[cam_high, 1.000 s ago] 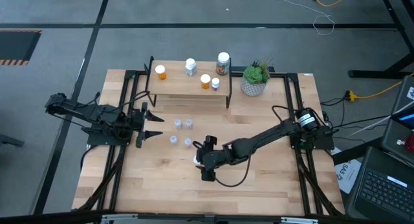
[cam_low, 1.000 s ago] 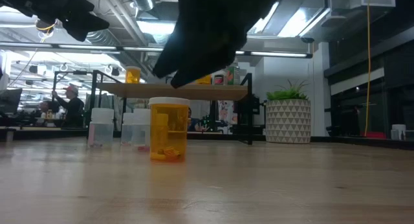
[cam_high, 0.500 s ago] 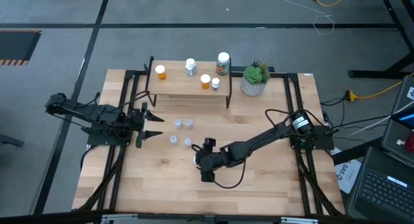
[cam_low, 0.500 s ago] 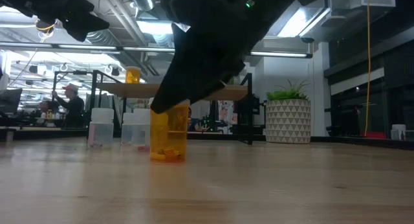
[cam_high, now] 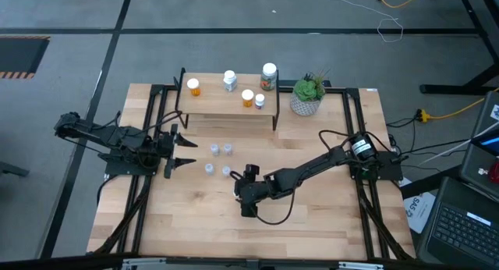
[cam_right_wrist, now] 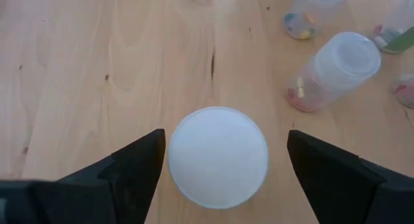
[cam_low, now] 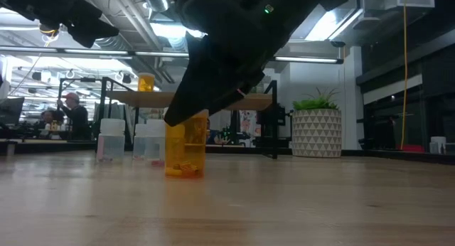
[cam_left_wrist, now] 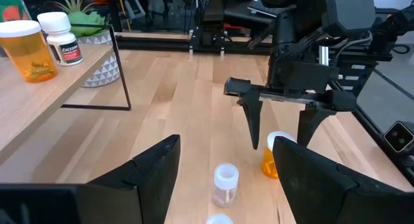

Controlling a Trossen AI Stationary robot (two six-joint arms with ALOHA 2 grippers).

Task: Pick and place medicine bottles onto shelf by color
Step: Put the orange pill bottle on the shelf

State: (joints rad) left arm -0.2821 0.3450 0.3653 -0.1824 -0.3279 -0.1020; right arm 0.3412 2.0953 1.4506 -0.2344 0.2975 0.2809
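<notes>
Near the middle of the tabletop (cam_high: 312, 215), the right end effector (cam_high: 242, 193) is lowered over an orange pill bottle (cam_low: 185, 143) with a white cap (cam_right_wrist: 218, 156); its fingers (cam_right_wrist: 132, 166) are spread on either side of the cap, and contact with the bottle cannot be confirmed. The left wrist view shows the same bottle (cam_left_wrist: 274, 155) standing upright between those open fingers. Just beside it stand four clear bottles with pale caps (cam_high: 219, 159), grouped between the end effector and the shelf (cam_high: 228, 103). On the shelf's wooden top stand two orange bottles (cam_high: 193, 87) (cam_high: 247, 97), a small white-capped bottle (cam_high: 260, 101), a clear bottle (cam_high: 230, 80) and a larger dark bottle with a white cap (cam_high: 269, 76). A potted green plant (cam_high: 309, 94) sits just beside the shelf's right end. The left end effector (cam_high: 180, 150) hangs near the tabletop's left edge, fingers spread and holding nothing. Beyond the tabletop, the low view shows a person (cam_low: 74, 115) standing in the room.
</notes>
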